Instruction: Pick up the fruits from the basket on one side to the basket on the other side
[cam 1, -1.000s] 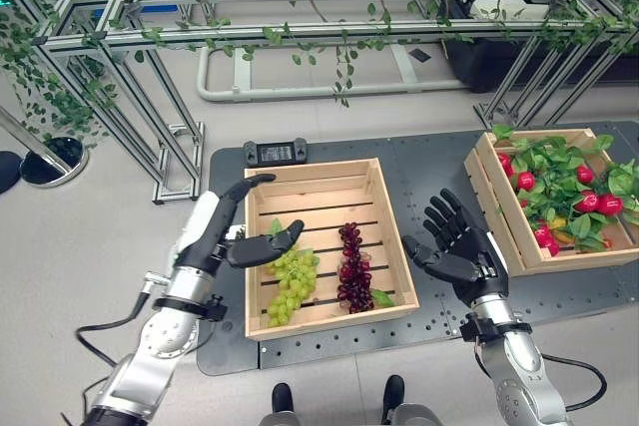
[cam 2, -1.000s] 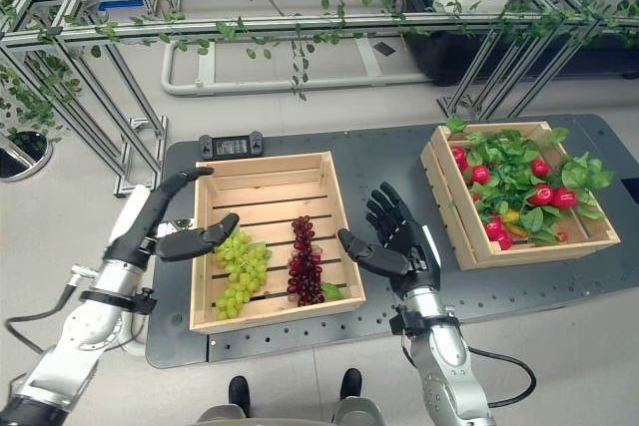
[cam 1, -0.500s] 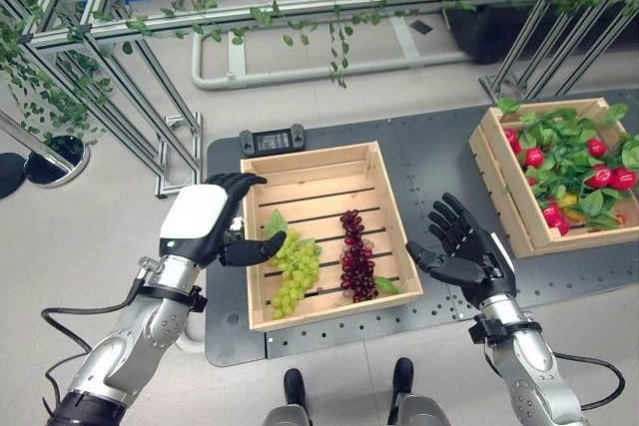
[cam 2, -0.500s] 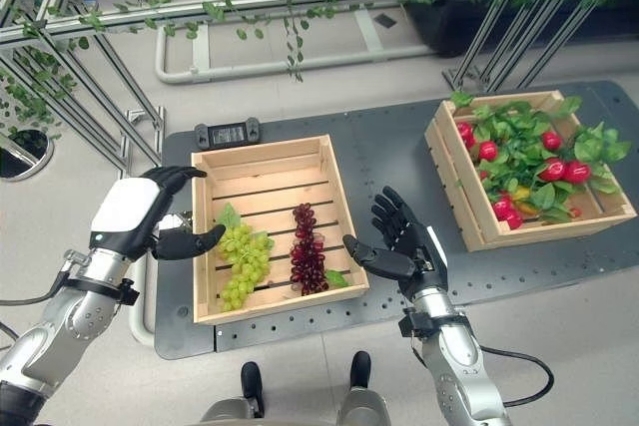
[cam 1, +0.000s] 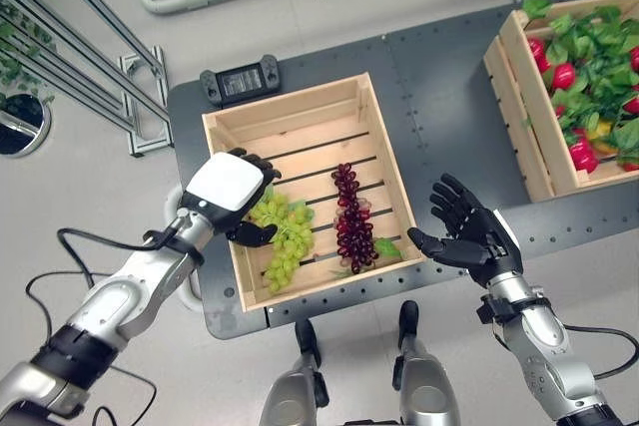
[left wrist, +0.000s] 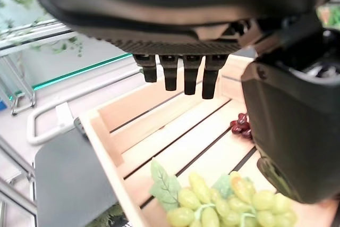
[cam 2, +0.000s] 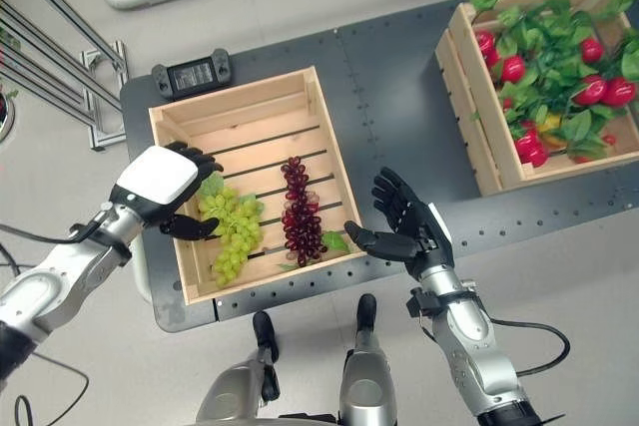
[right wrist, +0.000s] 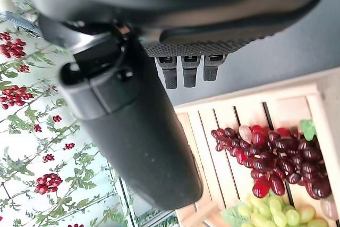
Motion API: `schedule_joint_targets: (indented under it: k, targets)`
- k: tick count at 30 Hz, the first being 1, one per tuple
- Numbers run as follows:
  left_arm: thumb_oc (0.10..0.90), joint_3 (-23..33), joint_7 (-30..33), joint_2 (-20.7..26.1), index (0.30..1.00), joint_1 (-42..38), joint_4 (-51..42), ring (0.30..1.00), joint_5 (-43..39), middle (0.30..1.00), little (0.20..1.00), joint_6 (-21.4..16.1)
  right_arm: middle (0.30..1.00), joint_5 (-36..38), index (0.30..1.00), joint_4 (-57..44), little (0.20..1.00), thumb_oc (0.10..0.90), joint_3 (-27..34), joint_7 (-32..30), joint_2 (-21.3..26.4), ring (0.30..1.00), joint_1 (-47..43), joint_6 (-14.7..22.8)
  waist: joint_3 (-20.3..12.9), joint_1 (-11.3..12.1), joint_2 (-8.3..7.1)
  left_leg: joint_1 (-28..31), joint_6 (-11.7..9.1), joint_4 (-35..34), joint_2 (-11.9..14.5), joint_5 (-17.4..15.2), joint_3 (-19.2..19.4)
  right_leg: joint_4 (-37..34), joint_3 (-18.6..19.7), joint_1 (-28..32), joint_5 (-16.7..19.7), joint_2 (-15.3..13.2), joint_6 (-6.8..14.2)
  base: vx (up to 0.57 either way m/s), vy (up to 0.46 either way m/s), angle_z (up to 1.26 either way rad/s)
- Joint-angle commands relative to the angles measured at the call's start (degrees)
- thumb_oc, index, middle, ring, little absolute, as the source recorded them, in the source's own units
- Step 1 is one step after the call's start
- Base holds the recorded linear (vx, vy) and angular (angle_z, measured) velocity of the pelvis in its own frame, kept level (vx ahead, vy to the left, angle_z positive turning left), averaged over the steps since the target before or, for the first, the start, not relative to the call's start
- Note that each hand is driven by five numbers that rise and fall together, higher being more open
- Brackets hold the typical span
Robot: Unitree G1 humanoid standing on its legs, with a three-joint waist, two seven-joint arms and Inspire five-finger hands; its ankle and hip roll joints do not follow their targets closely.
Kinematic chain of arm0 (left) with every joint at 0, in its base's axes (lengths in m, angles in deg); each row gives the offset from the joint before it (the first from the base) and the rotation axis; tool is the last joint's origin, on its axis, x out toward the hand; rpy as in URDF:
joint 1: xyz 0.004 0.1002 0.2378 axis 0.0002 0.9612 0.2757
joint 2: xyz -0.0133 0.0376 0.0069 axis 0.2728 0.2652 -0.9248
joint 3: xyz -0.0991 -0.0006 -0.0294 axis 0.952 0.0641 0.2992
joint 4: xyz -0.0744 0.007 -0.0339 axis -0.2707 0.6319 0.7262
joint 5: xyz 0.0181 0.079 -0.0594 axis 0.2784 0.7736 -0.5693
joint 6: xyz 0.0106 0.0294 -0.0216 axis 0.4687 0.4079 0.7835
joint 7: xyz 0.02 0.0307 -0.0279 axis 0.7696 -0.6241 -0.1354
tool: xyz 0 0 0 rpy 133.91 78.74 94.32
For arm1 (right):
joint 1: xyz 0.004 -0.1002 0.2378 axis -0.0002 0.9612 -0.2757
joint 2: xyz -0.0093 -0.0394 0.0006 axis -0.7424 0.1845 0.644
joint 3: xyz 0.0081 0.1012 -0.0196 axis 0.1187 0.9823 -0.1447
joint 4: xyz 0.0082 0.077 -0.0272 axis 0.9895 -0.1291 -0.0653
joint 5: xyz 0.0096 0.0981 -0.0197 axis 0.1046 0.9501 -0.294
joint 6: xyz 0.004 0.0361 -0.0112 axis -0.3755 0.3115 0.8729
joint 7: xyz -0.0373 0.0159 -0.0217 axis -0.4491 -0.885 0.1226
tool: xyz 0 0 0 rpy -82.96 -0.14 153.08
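so from where i'm standing the whole thing comes down to the left hand [cam 1: 228, 187] and the green grapes [cam 1: 281, 240]. that hand hangs over the outer edge of the near crate [cam 1: 225, 130], palm down. its fingers [left wrist: 184, 77] are loosely open, nothing in them, and the thumb [cam 1: 252, 234] is tucked under, pointing in toward the bunch. the grapes lie just past the thumb tip, right below and inward of the fingers. i can't tell if the thumb is touching them, it looks like a hair apart.

the bunch's long axis runs front to back along the crate, leafy stem end up near the fingers and the tail trailing toward the robot's side. so the fingers sit roughly across that axis near the stem, which looks to me like the right place to close on it.

the red grapes [cam 1: 349, 215] lie next over, parallel, further inward, between the two hands.

the right hand [cam 1: 467, 235] is outside the crate above the dark table [cam 1: 429, 87], fingers spread, palm turned up and toward the crate, holding nothing. it's clear of the crate wall, so the left hand is plainly the nearer one for the green bunch. the far crate [cam 1: 518, 102], full of leaves and red fruit, sits well beyond the right hand, so the carry would go across.
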Motion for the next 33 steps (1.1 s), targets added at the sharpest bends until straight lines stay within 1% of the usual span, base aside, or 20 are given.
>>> schedule_joint_targets:
  k: [1,4,6,9,11,15,16,21,23,24,28,33]
  targets:
    - [0.8,2.2,0.9,1.0,0.9,-5.4,2.3,0.9,2.6,0.9,0.9,3.6,0.9,1.8,0.9,-5.7,0.9,0.8,-0.1,-1.9,2.2,0.9,-3.6,4.4,-2.7,-1.3,-1.79,-5.2,2.9,8.3,-3.4,-5.4,-0.5,11.1,3.6,-7.6,-2.9,-0.8,1.2,-0.01,0.024,-0.03]
    - [0.8,0.8,0.2,0.9,0.9,-7.4,4.5,0.9,4.1,0.9,0.9,4.4,0.9,1.8,0.9,-4.9,0.9,0.8,-0.3,-1.7,1.7,0.9,-4.3,4.9,-2.3,-1.5,-1.97,-5.2,3.0,8.2,-3.5,-5.5,-0.2,10.8,3.7,-7.5,-3.0,-0.6,1.2,-0.01,0.028,-0.04]
    - [0.8,-0.6,0.0,0.7,0.9,-9.7,6.1,0.9,5.1,0.9,0.9,5.7,0.9,1.5,0.9,-4.9,0.9,0.8,-0.6,-2.2,1.3,0.9,-5.1,4.7,-1.8,-1.5,-2.14,-5.8,2.9,8.4,-3.5,-5.4,0.0,10.7,3.7,-7.8,-2.9,-0.5,1.2,-0.02,0.007,-0.01]
    - [0.8,-1.4,0.2,0.3,0.9,-11.3,7.9,0.9,6.2,0.9,0.9,6.2,0.9,2.3,0.9,-4.6,0.9,0.8,-1.0,-2.3,0.6,0.9,-5.6,4.5,-1.4,-1.6,-2.35,-6.4,2.9,9.0,-3.4,-5.5,0.1,10.8,3.7,-8.1,-3.0,-0.4,1.1,0.0,0.0,0.0]
    - [0.8,-3.0,-2.6,-0.4,0.9,-13.1,9.1,0.9,8.6,0.9,0.9,7.5,0.9,2.3,0.9,-4.3,0.9,0.8,-1.5,-2.4,0.2,0.9,-5.9,4.8,-1.0,-1.7,-2.5,-6.9,2.9,9.4,-3.3,-5.4,0.3,11.1,3.7,-8.3,-3.1,-0.1,0.9,0.0,0.007,-0.02]
    - [0.8,-4.4,-4.9,-0.6,0.9,-14.2,10.2,0.9,10.6,0.9,0.9,6.8,0.9,1.5,0.9,-4.2,0.9,0.8,-1.9,-2.7,-0.2,0.9,-6.6,4.7,-0.6,-1.6,-2.82,-7.5,2.7,10.4,-3.1,-5.6,0.5,11.3,3.7,-8.5,-3.2,-0.1,0.8,0.0,0.0,0.0]
    - [0.8,-4.7,-6.2,-1.0,0.9,-14.3,10.4,0.9,11.6,0.9,0.9,5.8,0.9,0.4,0.9,-4.3,0.9,0.8,-2.1,-3.0,-0.3,0.9,-6.9,4.4,-0.4,-1.5,-2.92,-7.5,2.7,10.5,-3.1,-5.7,0.4,11.1,3.7,-8.2,-3.3,-0.1,0.7,0.0,0.0,0.0]
    - [0.8,-5.4,-9.6,-1.4,0.9,-14.3,10.4,0.9,15.0,0.9,0.9,4.4,0.9,0.2,0.9,-4.3,0.9,0.8,-2.6,-3.4,-0.6,0.9,-7.1,4.2,-0.1,-1.3,-2.99,-7.3,2.6,10.4,-3.0,-5.6,0.6,10.6,3.3,-7.5,-3.3,0.3,0.6,0.0,0.0,0.0]
    - [0.8,-6.2,-10.1,-1.5,0.9,-14.9,10.8,0.9,15.1,0.9,0.9,4.4,0.9,0.3,0.9,-4.2,0.9,0.8,-2.9,-3.4,-0.6,0.9,-7.4,4.4,0.1,-1.3,-3.06,-7.4,2.5,10.5,-3.0,-5.7,0.7,10.5,3.4,-7.4,-3.4,0.4,0.6,0.0,0.0,0.0]
    - [0.8,-6.5,-10.1,-1.7,0.9,-15.2,11.4,0.9,15.0,0.9,0.9,3.7,0.9,0.3,0.9,-4.0,0.9,0.8,-3.0,-3.5,-0.7,0.9,-7.6,4.5,0.2,-1.2,-3.17,-7.4,2.5,10.5,-2.9,-5.7,0.7,10.5,3.3,-7.4,-3.4,0.4,0.5,0.0,0.0,0.0]
    - [0.8,-8.2,-9.9,-3.1,0.9,-16.6,12.9,0.9,16.1,0.9,0.9,3.0,0.9,-0.3,0.9,-3.9,0.9,0.8,-3.8,-3.4,-1.0,0.9,-8.2,3.9,0.6,-1.4,-3.5,-7.8,2.4,10.8,-2.8,-5.6,0.9,10.3,3.3,-7.3,-3.4,0.6,0.5,0.0,0.0,0.0]
    - [0.8,-10.6,-10.2,-4.7,0.9,-18.0,15.4,0.9,18.3,0.9,0.9,1.6,0.9,-0.2,0.9,-3.0,0.9,0.8,-5.2,-4.0,-1.6,0.9,-9.1,4.5,1.2,-1.2,-3.9,-8.3,2.2,11.5,-2.5,-5.7,1.0,10.5,3.6,-7.5,-3.4,0.9,0.4,0.0,-0.017,-0.01]
